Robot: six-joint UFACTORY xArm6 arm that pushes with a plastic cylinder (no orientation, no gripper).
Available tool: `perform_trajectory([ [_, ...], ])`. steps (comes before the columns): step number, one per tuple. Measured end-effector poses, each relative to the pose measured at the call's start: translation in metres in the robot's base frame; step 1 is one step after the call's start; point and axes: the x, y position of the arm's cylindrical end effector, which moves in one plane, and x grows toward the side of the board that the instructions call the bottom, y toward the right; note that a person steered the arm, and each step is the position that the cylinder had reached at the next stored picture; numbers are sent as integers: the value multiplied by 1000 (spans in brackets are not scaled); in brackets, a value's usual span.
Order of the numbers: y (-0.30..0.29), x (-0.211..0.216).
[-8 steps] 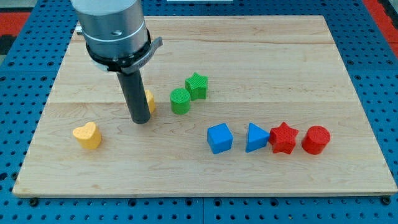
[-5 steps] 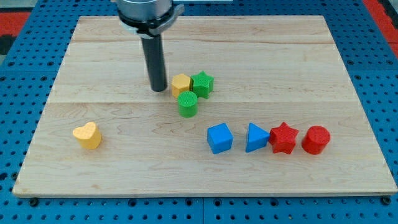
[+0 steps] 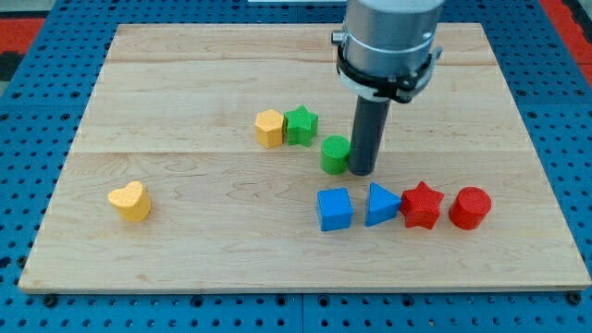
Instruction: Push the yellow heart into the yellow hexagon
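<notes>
The yellow heart lies near the view's left edge of the wooden board, low down. The yellow hexagon sits near the board's middle, touching the green star on its right. My tip is down on the board right of the middle, touching the right side of the green cylinder. It is far to the right of the yellow heart and to the lower right of the hexagon.
A row runs along the lower right: blue cube, blue triangle, red star, red cylinder. The row lies just below my tip.
My tip swept from the left of the yellow hexagon across to the right. The hexagon ended against the green star, and the green cylinder moved right and down. The yellow heart did not move.
</notes>
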Motion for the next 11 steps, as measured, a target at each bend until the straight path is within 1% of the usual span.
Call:
perform_trajectory([
  [1, -75, -2],
  [2, -50, 2],
  [3, -98, 50],
  [4, -139, 120],
  [5, -204, 143],
  [6, -252, 120],
  [7, -272, 116],
  [8, -272, 90],
  [9, -272, 73],
  [10, -272, 73],
  [11, -248, 53],
])
